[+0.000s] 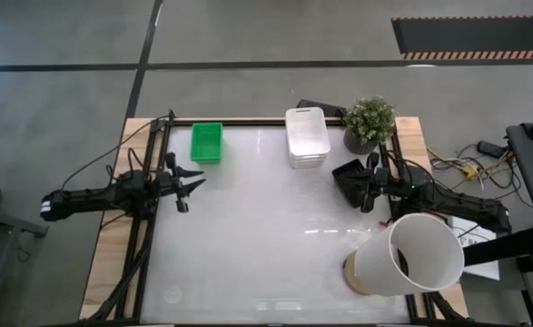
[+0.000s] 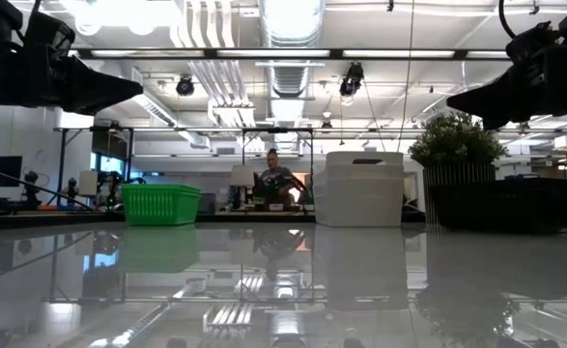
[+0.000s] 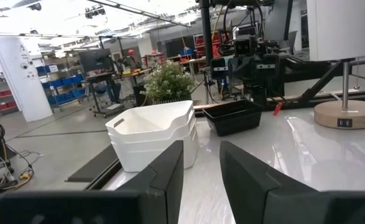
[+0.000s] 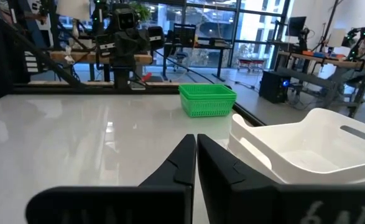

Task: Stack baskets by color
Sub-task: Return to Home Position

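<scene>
A green basket stands on the white table at the far left. A nested stack of white baskets stands at the far middle. A black basket rests on the table at the right, beside the stack. My left gripper hangs level above the table's left side, open and holding nothing; its fingers point toward the white stack. My right gripper hangs level above the black basket, shut and holding nothing, pointing toward the green basket.
A potted plant stands at the far right corner behind the black basket. A large white cylinder on a round wooden base stands at the near right. The table's middle and near left show bare white surface. A person sits beyond the far edge.
</scene>
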